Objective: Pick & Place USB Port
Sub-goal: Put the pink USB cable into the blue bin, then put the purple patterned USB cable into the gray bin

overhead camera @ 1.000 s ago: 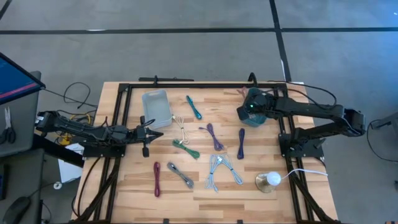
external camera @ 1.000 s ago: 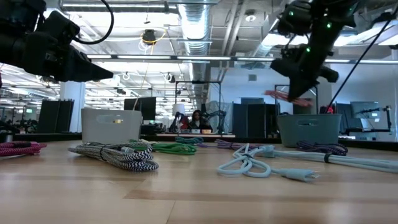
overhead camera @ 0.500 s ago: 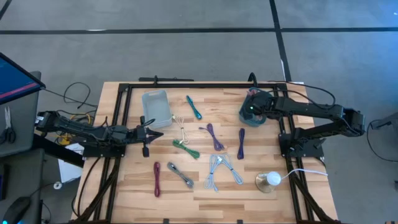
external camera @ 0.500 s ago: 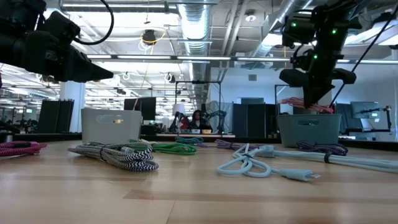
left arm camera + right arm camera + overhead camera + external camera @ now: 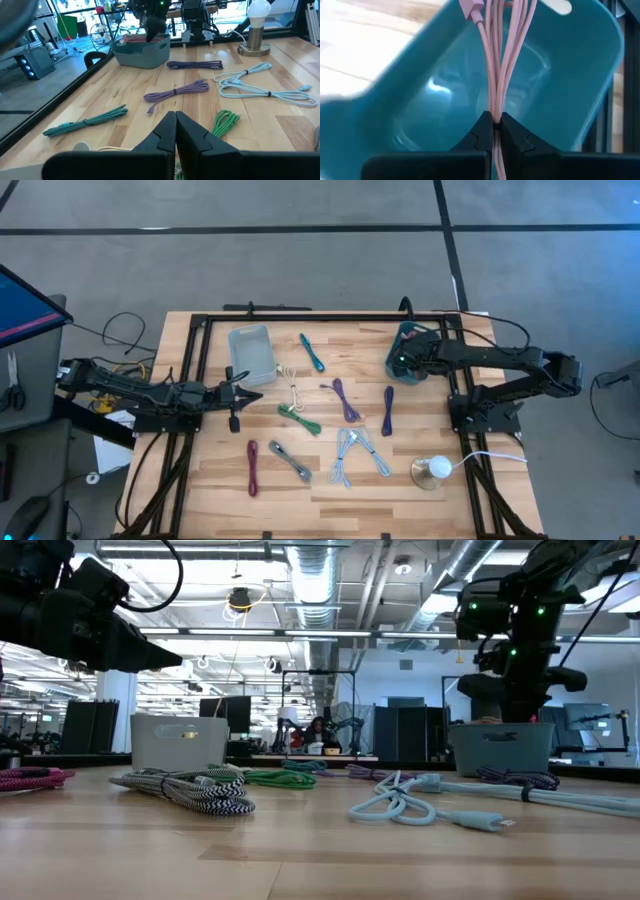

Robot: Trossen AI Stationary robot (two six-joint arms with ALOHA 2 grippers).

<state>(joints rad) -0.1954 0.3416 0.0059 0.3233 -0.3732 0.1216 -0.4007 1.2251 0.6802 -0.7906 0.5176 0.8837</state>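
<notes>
Gripping a bundled pink USB cable (image 5: 496,60), the right gripper (image 5: 493,131) is clamped shut over the teal bin (image 5: 403,352). The left gripper (image 5: 175,131), fully closed and empty, hovers beside the grey bin (image 5: 251,354).

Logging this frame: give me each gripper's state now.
Left gripper: shut, empty, hovering above the table.
Right gripper: shut on the pink cable, over the teal bin.

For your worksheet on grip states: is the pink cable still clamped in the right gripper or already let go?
Clamped. In the right wrist view the right gripper is shut on the pink cable, above the teal bin.
</notes>
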